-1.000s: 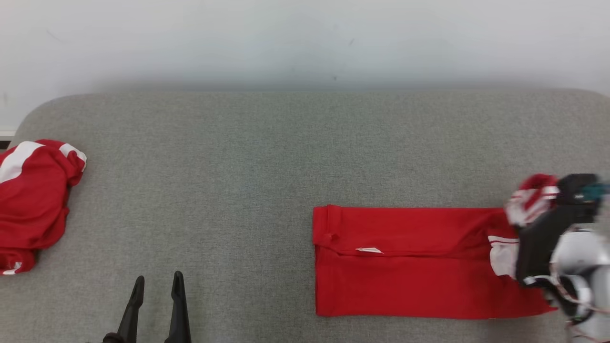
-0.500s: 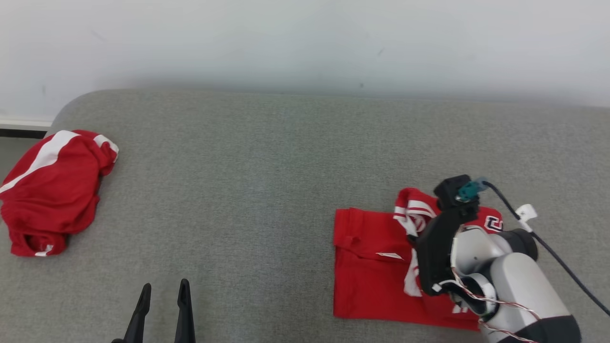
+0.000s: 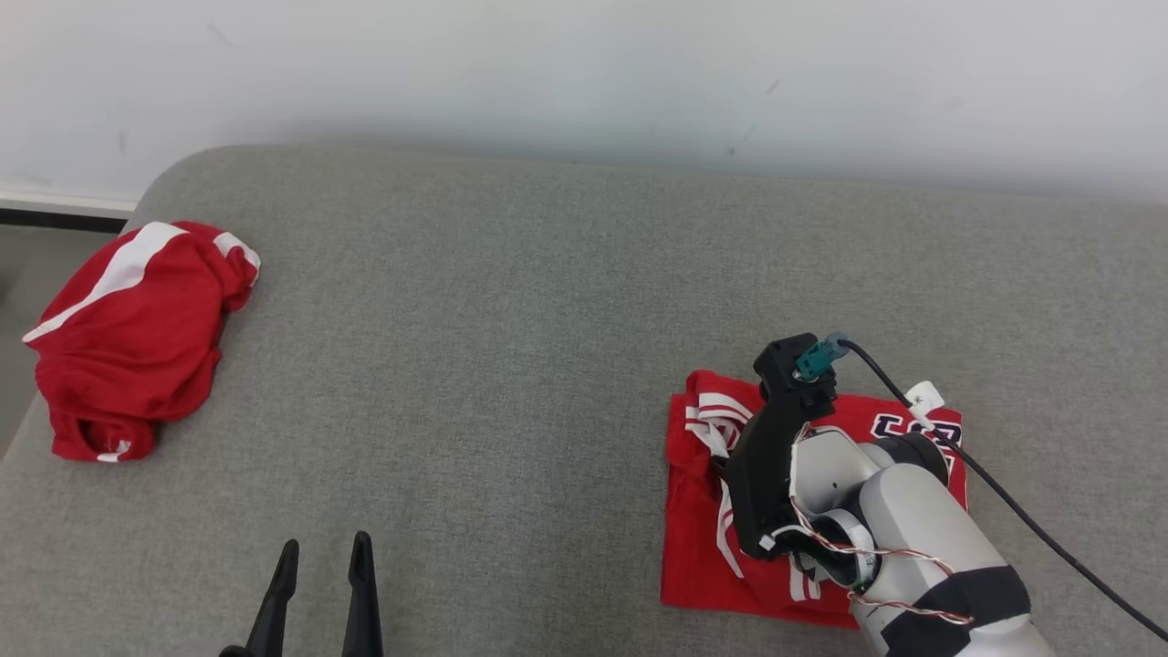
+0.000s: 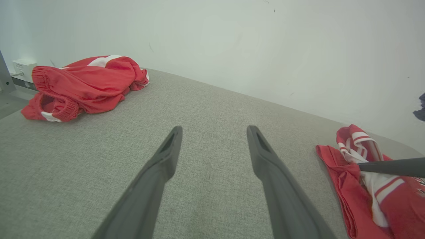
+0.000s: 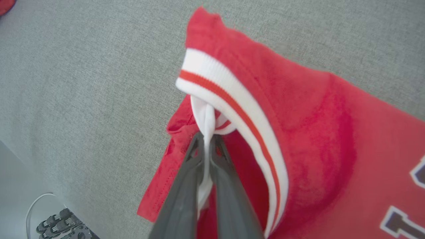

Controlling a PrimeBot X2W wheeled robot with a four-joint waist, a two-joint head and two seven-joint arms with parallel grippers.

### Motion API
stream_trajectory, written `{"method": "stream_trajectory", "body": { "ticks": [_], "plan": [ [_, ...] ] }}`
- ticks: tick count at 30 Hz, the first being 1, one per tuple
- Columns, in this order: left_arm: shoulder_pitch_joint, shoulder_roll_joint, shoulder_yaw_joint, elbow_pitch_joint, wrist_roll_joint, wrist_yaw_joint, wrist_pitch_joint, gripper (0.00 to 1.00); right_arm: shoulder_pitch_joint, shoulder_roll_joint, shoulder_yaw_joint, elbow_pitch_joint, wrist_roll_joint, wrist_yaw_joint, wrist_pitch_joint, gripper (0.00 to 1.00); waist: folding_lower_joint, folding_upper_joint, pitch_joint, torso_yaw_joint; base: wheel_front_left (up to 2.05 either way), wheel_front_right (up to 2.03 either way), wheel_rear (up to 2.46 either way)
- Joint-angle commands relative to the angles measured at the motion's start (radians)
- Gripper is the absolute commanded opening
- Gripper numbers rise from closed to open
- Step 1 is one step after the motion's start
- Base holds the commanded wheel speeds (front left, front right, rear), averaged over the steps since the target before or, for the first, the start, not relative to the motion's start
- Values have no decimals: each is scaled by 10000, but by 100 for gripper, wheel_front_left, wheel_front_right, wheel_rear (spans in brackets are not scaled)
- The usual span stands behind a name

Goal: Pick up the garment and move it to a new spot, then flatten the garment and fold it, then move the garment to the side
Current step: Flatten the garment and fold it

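Observation:
The red garment lies on the grey padded surface at the right, doubled over, with navy lettering showing on its upper layer. My right gripper is shut on its white, red-striped trim and holds that edge just above the garment's left end. In the head view, the black wrist hides the right gripper's fingertips. Seen from the left wrist, the garment sits at the far right. My left gripper hovers open near the front edge, well left of the garment, with nothing between its fingers.
A second red garment with white stripes lies crumpled at the surface's left end. A black cable runs from my right wrist off to the right. A pale wall stands behind the surface.
My right gripper has carried the garment's right end leftward over the lower layer, halving its length. The head camera has shifted. The left gripper has stayed put.

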State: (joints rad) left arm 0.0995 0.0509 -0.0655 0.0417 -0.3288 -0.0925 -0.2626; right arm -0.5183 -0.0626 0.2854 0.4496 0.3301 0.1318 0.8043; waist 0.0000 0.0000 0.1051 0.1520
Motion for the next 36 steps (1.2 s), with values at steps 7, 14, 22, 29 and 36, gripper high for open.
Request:
{"method": "stream_trajectory", "body": {
  "ticks": [7, 14, 22, 29, 36],
  "plan": [
    [-212, -8, -129, 55, 28, 25, -27, 100, -505, 112, 265, 923, 239, -21, -776, 100, 0, 0, 151, 211, 0, 0, 0],
    [-153, -9, 75, -15, 74, 71, -27, 100, -694, 120, -80, 394, 1464, -23, -2416, 100, 0, 0, 54, 50, 0, 0, 0],
    [71, -9, 391, -130, 129, 74, -27, 100, 207, -401, -1236, -664, 1706, -21, -4200, 100, 0, 0, -360, -308, 0, 0, 0],
    [352, -9, 600, -206, 151, 112, -27, 100, 2387, -880, -2730, -1785, 707, -21, -6492, 100, 0, 0, -797, -744, 0, 0, 0],
    [698, -8, 753, -190, 132, 138, -27, 100, 4470, -684, -3427, -2381, -132, -21, -8247, 100, 0, 0, -1122, -1225, 0, 0, 0]
  ]
}}
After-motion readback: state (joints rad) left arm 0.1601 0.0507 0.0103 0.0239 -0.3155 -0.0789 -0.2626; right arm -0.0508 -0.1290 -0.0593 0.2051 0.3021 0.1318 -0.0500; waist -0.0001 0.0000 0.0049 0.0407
